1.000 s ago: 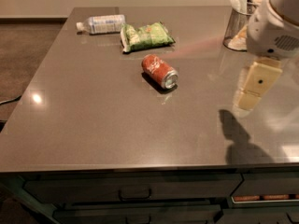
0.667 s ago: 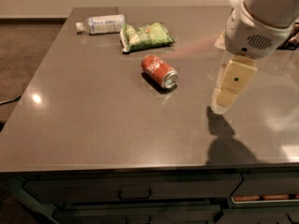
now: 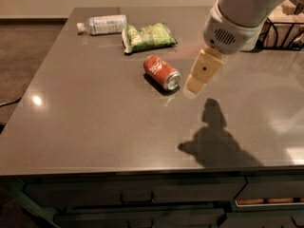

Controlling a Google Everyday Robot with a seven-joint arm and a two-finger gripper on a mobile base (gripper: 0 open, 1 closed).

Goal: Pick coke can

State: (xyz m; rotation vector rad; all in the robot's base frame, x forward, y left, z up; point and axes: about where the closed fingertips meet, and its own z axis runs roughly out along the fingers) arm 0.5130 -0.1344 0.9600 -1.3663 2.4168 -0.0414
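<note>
The coke can is red-orange with white script and a silver end. It lies on its side near the middle of the grey table, silver end facing the front right. My gripper hangs above the table just right of the can, with its cream-coloured fingers pointing down and left. It is close to the can's silver end but apart from it. The gripper holds nothing.
A green snack bag lies behind the can, and a clear plastic bottle lies on its side at the far left. A black wire rack stands at the far right. Drawers run below the table's front edge.
My arm has moved left across the table, bringing the gripper from the right side to just beside the can. The can, bag and bottle have not moved.
</note>
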